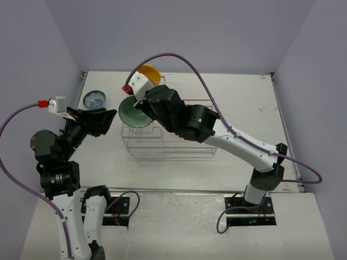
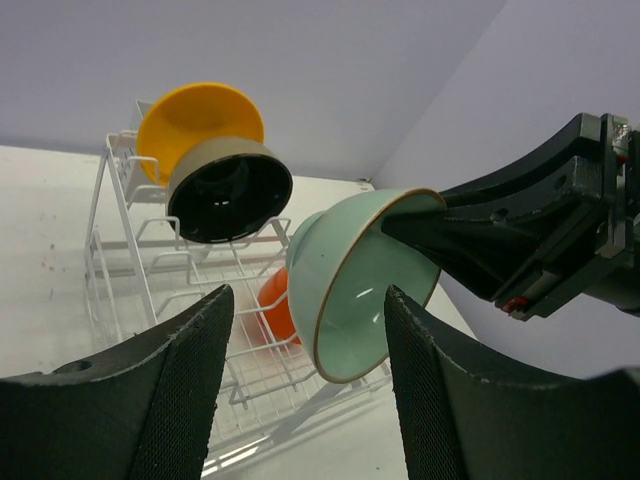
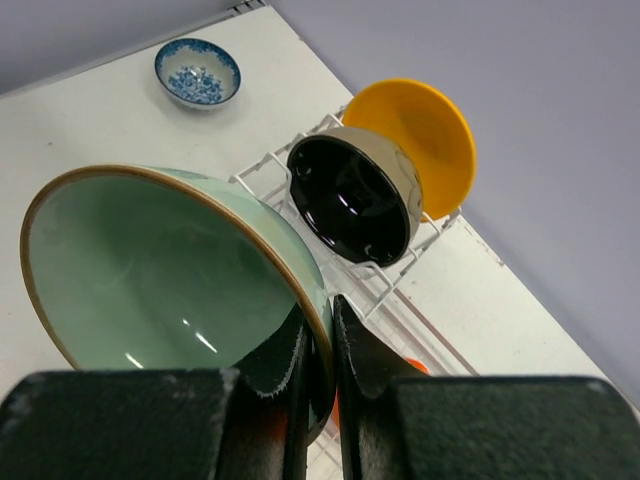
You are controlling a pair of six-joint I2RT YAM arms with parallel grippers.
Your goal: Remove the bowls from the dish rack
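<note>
Mint bowl [image 3: 150, 270] rim between right jaws

Mint bowl [image 3: 170, 270]: we see pale green, thin brown rim.
Patterned bowl [image 3: 197, 72]: we see blue figures on white.
Yellow bowl [image 3: 430, 130]: plain yellow.
Dark bowl [image 3: 350, 200]: glossy black, tan outer band.
Orange bowl [image 2: 277, 305]: we see orange-red.
Rack [image 1: 168, 146]: white wire.
</note>
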